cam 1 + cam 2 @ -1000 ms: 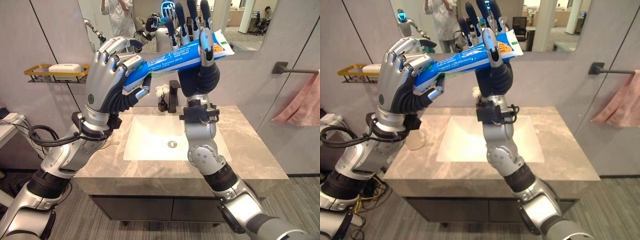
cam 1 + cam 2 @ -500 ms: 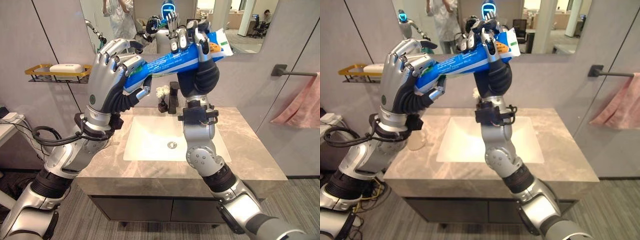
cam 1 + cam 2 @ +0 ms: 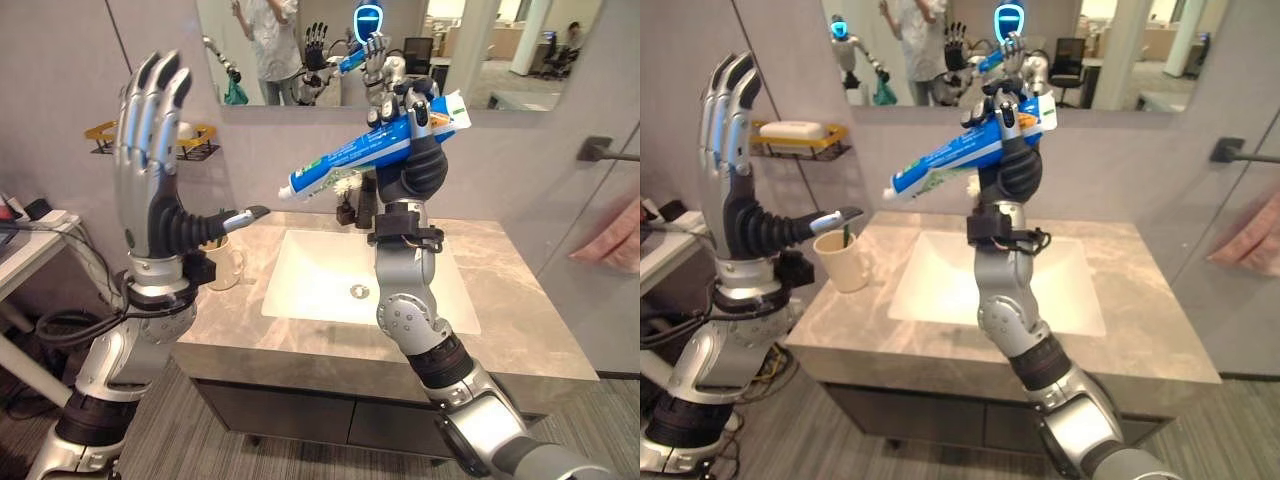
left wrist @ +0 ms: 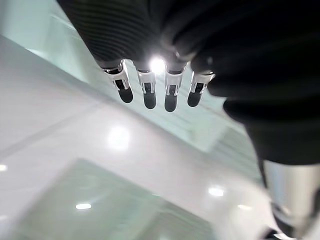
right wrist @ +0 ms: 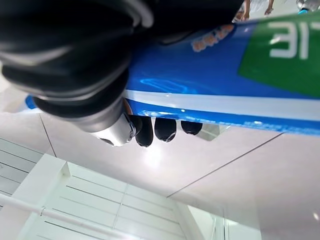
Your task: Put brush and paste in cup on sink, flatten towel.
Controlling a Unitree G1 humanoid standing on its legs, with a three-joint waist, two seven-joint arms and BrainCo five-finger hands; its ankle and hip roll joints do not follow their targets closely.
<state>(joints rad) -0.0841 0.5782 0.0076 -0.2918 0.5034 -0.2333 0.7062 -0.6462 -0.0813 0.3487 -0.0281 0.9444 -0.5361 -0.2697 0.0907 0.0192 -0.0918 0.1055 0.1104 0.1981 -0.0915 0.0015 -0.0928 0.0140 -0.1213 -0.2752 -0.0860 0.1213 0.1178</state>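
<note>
Right hand grips the paste high above the sink, fingers curled round its rear end, cap angled down toward the cup at the counter's left; left hand is raised, fingers straight, holding nothing, seemingly clear of the drop.

I see a grey marble vanity counter with a white basin sunk in its middle — a cream cup stands at its left end, a dark faucet at the back.
</note>
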